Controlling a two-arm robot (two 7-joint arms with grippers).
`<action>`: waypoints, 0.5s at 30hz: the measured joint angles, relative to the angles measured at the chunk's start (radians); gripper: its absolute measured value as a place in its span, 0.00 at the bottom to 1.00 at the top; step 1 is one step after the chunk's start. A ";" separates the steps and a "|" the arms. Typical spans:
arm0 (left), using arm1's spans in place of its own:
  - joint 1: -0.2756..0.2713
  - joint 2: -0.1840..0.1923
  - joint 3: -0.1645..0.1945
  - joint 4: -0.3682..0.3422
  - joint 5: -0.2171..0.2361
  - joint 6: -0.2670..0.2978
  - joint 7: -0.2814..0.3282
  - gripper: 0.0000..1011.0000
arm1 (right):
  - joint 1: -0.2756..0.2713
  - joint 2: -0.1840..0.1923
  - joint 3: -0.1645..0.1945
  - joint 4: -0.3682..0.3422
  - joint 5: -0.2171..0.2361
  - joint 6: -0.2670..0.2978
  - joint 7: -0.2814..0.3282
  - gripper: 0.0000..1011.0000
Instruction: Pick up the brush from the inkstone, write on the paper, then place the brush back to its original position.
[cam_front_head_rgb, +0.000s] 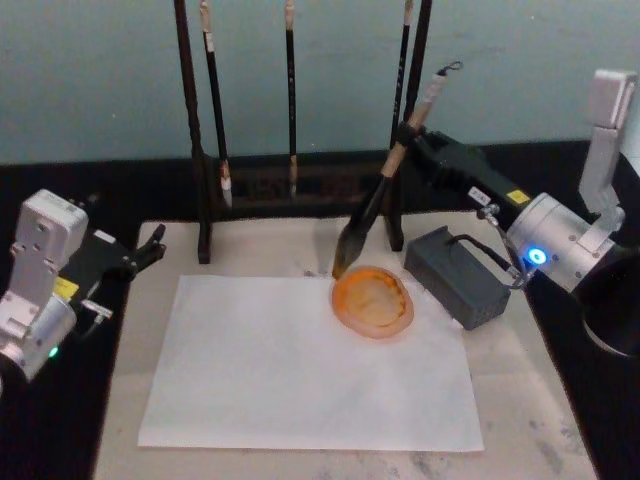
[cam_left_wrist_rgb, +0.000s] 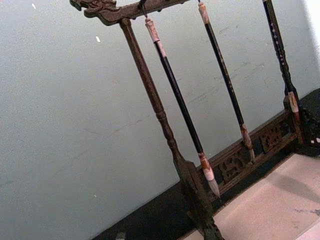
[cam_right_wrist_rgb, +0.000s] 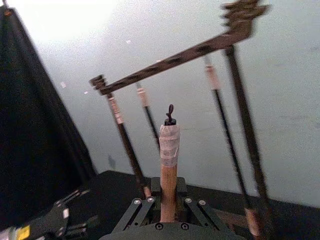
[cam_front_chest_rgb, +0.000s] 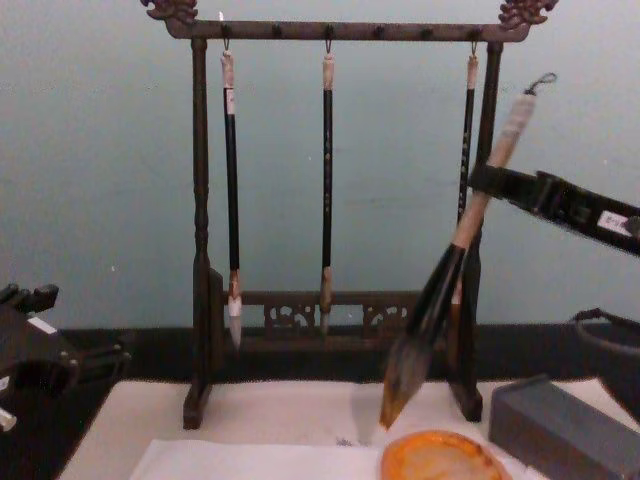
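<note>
Brush (cam_front_head_rgb: 385, 180) tilted, tuft near the mat's (cam_front_head_rgb: 560, 420) far edge.
Left gripper (cam_front_head_rgb: 150, 245) parked at its left edge; paper (cam_front_head_rgb: 280, 370) mid-mat; chest view shows the tuft tip clear of the mat beside the orange dish (cam_front_head_rgb: 373, 300); right gripper (cam_front_head_rgb: 408, 135) clamps the handle.

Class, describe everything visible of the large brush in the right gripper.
The brush has a pale wooden handle, a taped top with a hanging loop, a black ferrule and a thick grey-brown tuft. It tilts, tuft down, clamped on its upper handle by the right gripper, its tip hanging close by the orange dish.
</note>
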 joint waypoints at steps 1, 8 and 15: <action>0.000 0.000 0.000 0.000 0.000 0.000 0.000 1.00 | 0.004 -0.002 -0.007 0.000 -0.015 -0.005 0.011 0.18; 0.000 0.000 0.000 0.000 0.000 0.000 0.000 1.00 | 0.027 -0.024 -0.039 0.014 -0.086 -0.041 0.057 0.18; 0.000 0.000 0.000 0.000 0.000 0.000 0.000 1.00 | 0.051 -0.054 -0.066 0.051 -0.147 -0.075 0.084 0.18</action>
